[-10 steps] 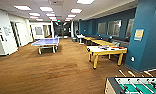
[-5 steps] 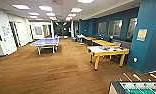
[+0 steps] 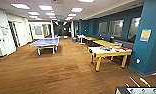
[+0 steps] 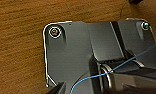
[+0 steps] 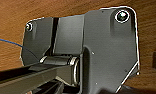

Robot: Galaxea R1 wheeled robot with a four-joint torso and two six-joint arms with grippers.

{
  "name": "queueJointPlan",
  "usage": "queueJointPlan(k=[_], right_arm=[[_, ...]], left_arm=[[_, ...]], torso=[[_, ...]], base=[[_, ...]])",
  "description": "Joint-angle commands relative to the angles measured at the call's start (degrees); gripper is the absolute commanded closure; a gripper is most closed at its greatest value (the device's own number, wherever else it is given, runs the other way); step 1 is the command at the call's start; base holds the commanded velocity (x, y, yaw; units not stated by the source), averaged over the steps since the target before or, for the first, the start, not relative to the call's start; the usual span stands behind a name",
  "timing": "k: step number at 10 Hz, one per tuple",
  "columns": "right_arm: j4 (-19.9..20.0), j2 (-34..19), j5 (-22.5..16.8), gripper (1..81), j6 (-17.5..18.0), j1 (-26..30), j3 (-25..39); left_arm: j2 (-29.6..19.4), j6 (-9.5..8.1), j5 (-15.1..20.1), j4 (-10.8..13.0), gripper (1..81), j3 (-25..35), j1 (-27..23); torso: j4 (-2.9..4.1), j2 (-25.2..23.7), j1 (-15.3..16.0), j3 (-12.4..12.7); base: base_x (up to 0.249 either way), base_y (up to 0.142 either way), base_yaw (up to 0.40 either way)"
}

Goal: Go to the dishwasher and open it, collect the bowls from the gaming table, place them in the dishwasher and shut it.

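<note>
A: Under both wrists: a dark grey plate with bolts and a thin blue cable, wood-grain floor (image 4: 19, 50) around it. Whether either gripper is spread or pressed together, I can't tell from the wrist views. Nothing looks carried.

B: Where's the gaming table?

A: Near right, at the very bottom edge of the head view. Gaming table (image 3: 139, 90) shows just a corner, with rod handles (image 3: 144, 81) sticking out over the floor. Can't see any bowls on it from this angle. Dishwasher isn't in sight, so my guess is we're in a driving leg.

B: What else is around?

A: Yellow-legged table (image 3: 110, 52) mid right with some clutter on top, too blurred to identify. Blue wall column (image 3: 151, 37) just right of it. Blue ping-pong table (image 3: 45, 42) far left of centre. More tables along the far right wall. White doors (image 3: 1, 35) on the left. Open floor down the middle.

B: Risks?

A: Main one: the base or an arm clipping those rod handles, since the table sits close on the right and mostly out of the camera's field. A tight right turn would do it. Second: the yellow table's near corner if the path hugs the right. Third: bowls stay unseen until the head tilts down, so a reach could start blind.
</note>
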Motion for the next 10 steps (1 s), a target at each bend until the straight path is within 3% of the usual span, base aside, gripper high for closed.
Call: queueJointPlan(k=[1,10], right_arm=[[-0.23,-0.15,-2.97,1.0,-0.23,3.56,0.23],[0.21,-0.33,-2.96,1.0,0.48,3.47,-0.73]], left_arm=[[-0.34,0.16,2.85,-0.08,1.0,-0.19,-3.19],[-0.16,0.25,2.85,-0.08,1.0,-0.19,-3.19]], torso=[[0.0,0.0,0.05,0.0],[0.0,0.02,0.06,0.0]], base=[[0.178,0.0,0.0],[0.176,0.0,0.0]])
